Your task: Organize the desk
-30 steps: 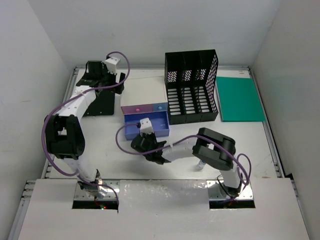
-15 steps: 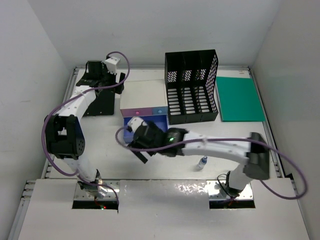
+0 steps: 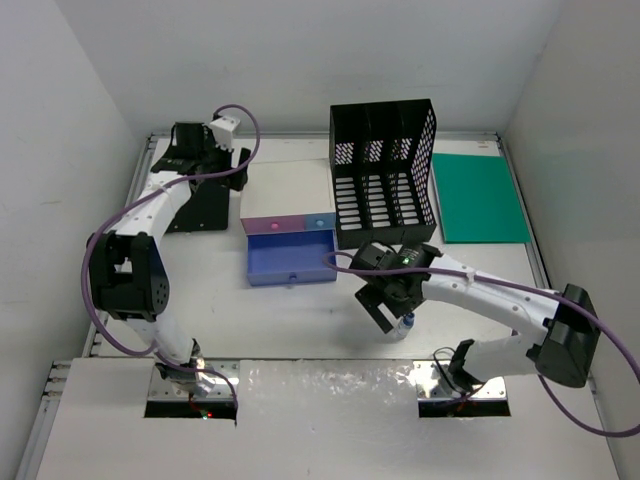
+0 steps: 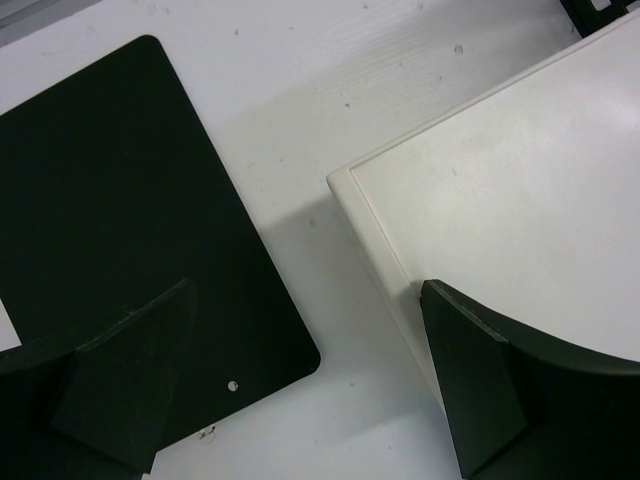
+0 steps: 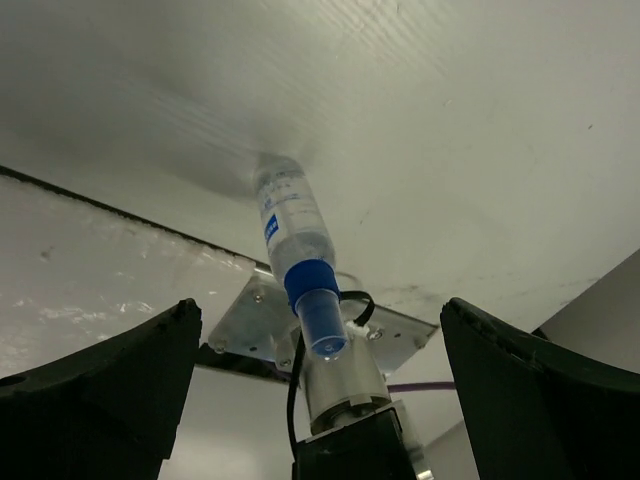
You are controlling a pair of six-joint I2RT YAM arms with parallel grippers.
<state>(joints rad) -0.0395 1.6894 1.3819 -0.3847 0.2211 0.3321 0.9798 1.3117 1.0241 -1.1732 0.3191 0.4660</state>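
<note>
In the top view the right gripper (image 3: 388,306) covers part of the small bottle (image 3: 405,323). The print on the bottle's label (image 5: 283,215) is too small to read even in the right wrist view. In the left wrist view the black mat (image 4: 110,200) runs off the left edge and slips under a finger (image 4: 125,385) of the left gripper (image 4: 306,320). There the white-topped box (image 4: 520,180) is cut by the right edge, and only a corner of the black file rack (image 4: 608,8) shows.
</note>
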